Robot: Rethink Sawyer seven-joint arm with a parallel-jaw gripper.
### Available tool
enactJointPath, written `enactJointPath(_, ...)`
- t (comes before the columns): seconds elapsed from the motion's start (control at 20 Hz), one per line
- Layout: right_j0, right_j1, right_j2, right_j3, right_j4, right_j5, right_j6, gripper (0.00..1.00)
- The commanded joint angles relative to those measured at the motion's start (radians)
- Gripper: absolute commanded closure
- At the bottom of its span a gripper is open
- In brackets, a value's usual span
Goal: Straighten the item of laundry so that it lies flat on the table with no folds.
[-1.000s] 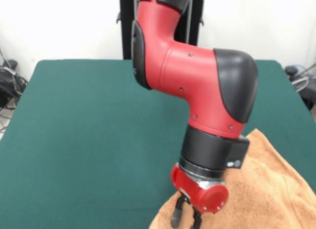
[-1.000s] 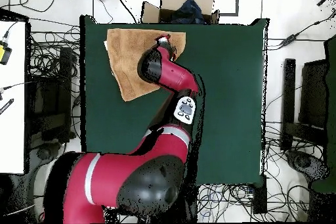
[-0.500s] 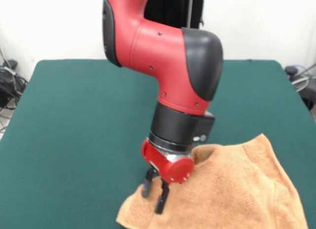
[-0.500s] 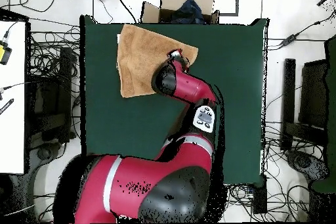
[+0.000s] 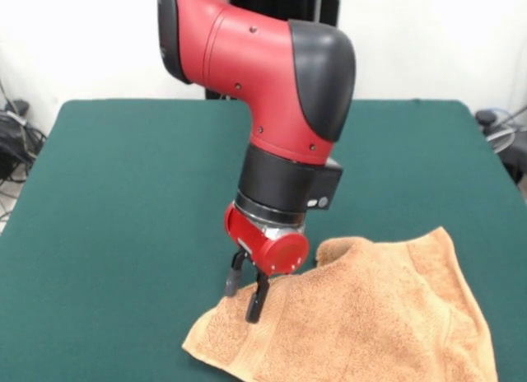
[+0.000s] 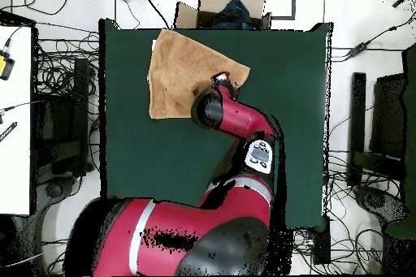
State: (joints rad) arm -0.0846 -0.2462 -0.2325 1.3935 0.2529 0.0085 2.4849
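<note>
Terry cloth of this kind is soft, light and limp: the hand towel (image 5: 362, 316) will drape and wrinkle wherever it is lifted, and its nap likely grips the green felt of the table (image 5: 123, 201), so dragging it should spread it rather than let it slide freely. The best holds look to be the corners and the woven border band, where a thin edge fits between narrow fingers; pinching in the middle would only raise a tent of cloth.

One towel lies at the table's near right corner in the front view, reaching past the picture's lower edge; in the overhead view it sits by the table's far left corner (image 6: 187, 75). It is not flat: a raised fold or hump stands along its edge just behind the arm's wrist, and the right part ripples.

One gripper (image 5: 245, 293) is over the towel's left corner, fingers pointing down, the tips at or just above the cloth. The two fingers stand a little apart, and nothing visible is clamped between them; whether they touch the towel cannot be told.

Count: one towel, one table, one arm, one gripper.
</note>
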Motion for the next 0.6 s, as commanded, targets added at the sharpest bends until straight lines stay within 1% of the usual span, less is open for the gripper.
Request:
enactJointPath(0.05, -0.014, -0.015, 0.093, 0.171, -0.050, 0.040, 0.090, 0.00)
enactJointPath(0.25, -0.014, -0.036, 0.093, 0.207, -0.045, 0.040, 0.099, 0.00)
enactJointPath(0.4, -0.015, -0.036, 0.092, 0.201, -0.042, 0.029, 0.096, 0.00)
enactJointPath(0.45, -0.012, -0.031, 0.091, 0.195, -0.039, 0.020, 0.097, 0.00)
enactJointPath(0.5, 0.009, -0.006, 0.068, 0.165, -0.028, -0.016, 0.107, 0.00)
enactJointPath(0.6, 0.011, 0.023, 0.081, 0.127, -0.009, -0.043, 0.118, 0.00)
